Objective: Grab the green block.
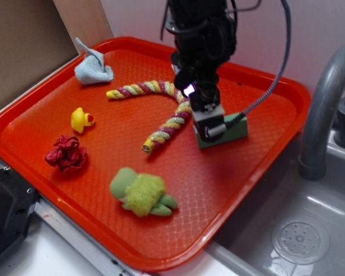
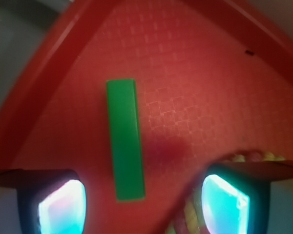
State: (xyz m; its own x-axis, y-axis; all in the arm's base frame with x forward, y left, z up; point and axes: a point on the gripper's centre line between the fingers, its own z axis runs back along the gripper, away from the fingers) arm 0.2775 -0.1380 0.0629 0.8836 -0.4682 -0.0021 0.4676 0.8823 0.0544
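The orange-red tray [image 1: 57, 123] looks like hard plastic with a fine waffle texture and a faint sheen. The green block [image 2: 125, 139] is smooth and matt — flat, even colour. The rope [image 1: 161, 109] is twisted fibre, coarse. The plush toy [image 1: 142, 192] is fuzzy, the cloth [image 1: 94, 68] soft and woven. The yellow duck [image 1: 80, 119] appears glossy. The sink [image 1: 287, 213] is grey plastic — its faucet [image 1: 325, 109] smooth.

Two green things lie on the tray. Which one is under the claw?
The green block, a flat-faced bar between the open claw fingers; the fuzzy plush toy lies apart.
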